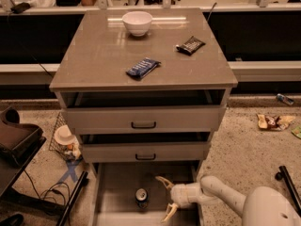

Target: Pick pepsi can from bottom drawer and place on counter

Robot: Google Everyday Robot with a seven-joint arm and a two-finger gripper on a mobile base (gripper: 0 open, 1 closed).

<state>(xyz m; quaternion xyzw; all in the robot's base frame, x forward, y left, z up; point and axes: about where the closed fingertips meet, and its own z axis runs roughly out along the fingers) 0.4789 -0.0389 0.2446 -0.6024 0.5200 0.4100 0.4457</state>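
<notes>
Pepsi can [141, 197]: one seen, a small dark cylinder standing upright, its silver top with pull tab facing up. It stands on the grey floor of the bottom drawer [115, 192], which is pulled out well forward of the counter's front edge. The can sits about midway along that edge's span.

Hand [162, 199]: one seen, inside the same drawer, just beside the can on its right. Its two pale fingers are spread wide, one pointing toward the cabinet and one toward the near end of the drawer. The can stands just outside the gap between them. No contact with the can can be made out.

Drawers: three counted. The top drawer [143, 119] and the middle drawer [145, 152] each carry a dark handle and stand slightly open.

Counter [103, 55]: three items on it.
- One white bowl [137, 22] near the middle of the far edge.
- One black snack packet [190, 45] toward the far right corner.
- One blue snack wrapper [143, 68] near the centre, toward the front edge.

All three items lie apart from one another.
</notes>
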